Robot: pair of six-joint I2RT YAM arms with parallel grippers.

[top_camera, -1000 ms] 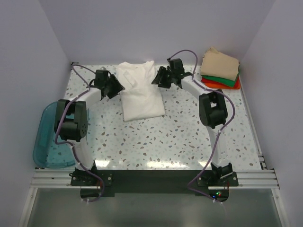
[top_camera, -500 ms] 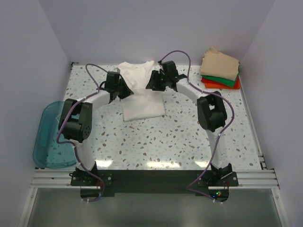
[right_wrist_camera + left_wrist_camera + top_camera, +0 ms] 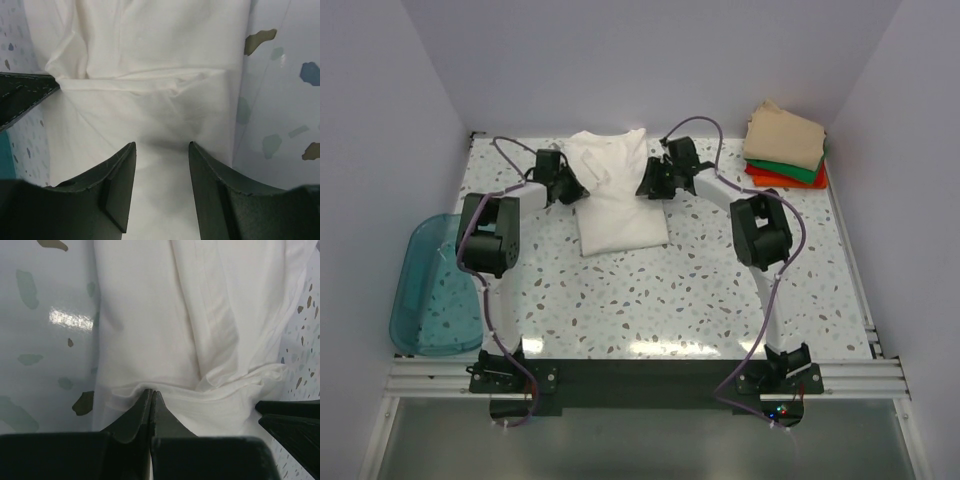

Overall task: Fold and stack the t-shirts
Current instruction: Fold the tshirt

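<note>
white tee (image 3: 618, 200) is lying flat on the table (image 3: 720, 290) toward the back, wider end at the far wall, right between my two arms. my left gripper (image 3: 151, 394) is at its left edge with the fingers pressed tight together. a little ridge of cloth is bunched up right at the tips, so it looks pinched on the edge of the tee. my right gripper (image 3: 161, 147) is at the opposite edge, fingers spread apart with white cloth showing in the gap, gripping nothing. a crease runs across the cloth from one gripper to the other. back right corner has the folded stack: tan tee (image 3: 785, 135) on top, green one (image 3: 802, 172) under it, orange-red one (image 3: 763, 176) at the bottom, well apart from the white tee. teal bin (image 3: 420, 300) sits at the near left beside my left arm.
</note>
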